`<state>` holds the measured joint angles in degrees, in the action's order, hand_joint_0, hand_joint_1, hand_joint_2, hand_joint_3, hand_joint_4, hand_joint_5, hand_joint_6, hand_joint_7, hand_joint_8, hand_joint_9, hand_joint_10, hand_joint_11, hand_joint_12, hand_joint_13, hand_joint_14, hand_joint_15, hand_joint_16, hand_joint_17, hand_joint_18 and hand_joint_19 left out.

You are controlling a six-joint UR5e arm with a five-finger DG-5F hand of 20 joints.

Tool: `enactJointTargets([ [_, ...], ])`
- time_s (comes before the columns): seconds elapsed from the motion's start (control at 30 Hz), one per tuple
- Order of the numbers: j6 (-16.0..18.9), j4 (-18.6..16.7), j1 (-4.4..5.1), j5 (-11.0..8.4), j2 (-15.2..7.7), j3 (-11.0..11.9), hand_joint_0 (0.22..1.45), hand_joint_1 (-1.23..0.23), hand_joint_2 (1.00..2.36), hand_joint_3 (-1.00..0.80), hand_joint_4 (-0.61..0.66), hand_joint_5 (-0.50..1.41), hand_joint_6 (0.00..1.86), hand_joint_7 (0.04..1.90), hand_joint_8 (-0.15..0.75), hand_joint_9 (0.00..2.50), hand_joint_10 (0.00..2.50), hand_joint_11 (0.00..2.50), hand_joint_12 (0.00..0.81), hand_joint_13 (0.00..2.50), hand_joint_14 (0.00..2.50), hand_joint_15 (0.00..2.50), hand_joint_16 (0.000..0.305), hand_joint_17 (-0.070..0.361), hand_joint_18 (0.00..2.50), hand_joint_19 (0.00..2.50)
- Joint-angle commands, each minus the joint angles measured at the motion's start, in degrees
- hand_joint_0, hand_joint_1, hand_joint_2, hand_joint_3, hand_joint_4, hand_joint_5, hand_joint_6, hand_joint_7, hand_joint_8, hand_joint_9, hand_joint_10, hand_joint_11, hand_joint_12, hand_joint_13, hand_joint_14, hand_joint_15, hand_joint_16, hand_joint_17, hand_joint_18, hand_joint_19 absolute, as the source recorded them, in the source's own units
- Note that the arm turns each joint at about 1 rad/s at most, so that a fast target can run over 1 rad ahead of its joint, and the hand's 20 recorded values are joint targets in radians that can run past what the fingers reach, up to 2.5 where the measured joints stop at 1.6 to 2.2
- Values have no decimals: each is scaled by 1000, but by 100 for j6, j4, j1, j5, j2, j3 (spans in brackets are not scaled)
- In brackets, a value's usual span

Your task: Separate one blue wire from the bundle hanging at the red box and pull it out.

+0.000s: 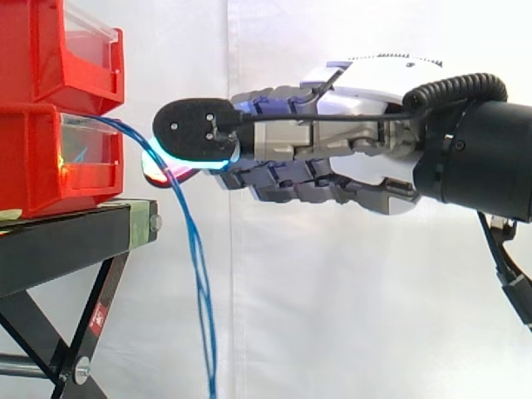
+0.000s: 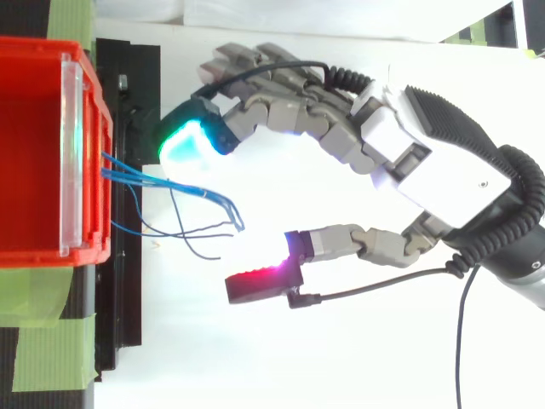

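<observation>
Hand (image 1: pixel 332 141) reaches level toward the red bin (image 1: pixel 50 158), fingers curved. Blue wires (image 1: pixel 198 274) leave the bin's front and hang straight down, near its pads (image 1: pixel 195 129).

From above, the wires lie between spread fingers and thumb, on the bin side, unpinched.

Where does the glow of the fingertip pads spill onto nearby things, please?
Side view: cyan and pink light rims the underside of the hand's fingers, and a bright spot shows on the red bin's front edge. Top view: a green tint lies on the bin's clear panel; the thumb's red glow does not reach the blue wires.
</observation>
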<state>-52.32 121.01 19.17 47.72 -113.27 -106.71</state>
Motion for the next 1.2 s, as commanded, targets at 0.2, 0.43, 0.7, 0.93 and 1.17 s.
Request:
enactJointTargets([
  [0.2, 266, 89, 43, 1, -169, 1, 539, -697, 1000, -500, 239, -190, 503, 835, 243, 323, 0, 0, 351, 222, 2, 77, 59, 134, 110, 96],
  [0.43, 354, 159, 52, 9, -169, 1, 542, -694, 1000, -500, 251, -186, 503, 836, 247, 355, 0, 0, 348, 255, 3, 92, 59, 132, 144, 105],
  [0.7, 363, 98, 52, 1, -161, 115, 572, -727, 1000, -500, 296, -155, 503, 944, 252, 471, 0, 0, 336, 381, 6, 154, 54, 122, 320, 208],
  [0.93, 494, 142, 52, 1, -161, 185, 583, -743, 1000, -500, 295, -140, 503, 1048, 253, 540, 0, 26, 331, 460, 8, 212, 52, 116, 395, 272],
  [1.17, 600, 151, 52, 1, -169, 185, 588, -748, 1000, -500, 279, -128, 503, 1137, 256, 582, 2, 72, 335, 508, 10, 256, 50, 113, 437, 318],
])
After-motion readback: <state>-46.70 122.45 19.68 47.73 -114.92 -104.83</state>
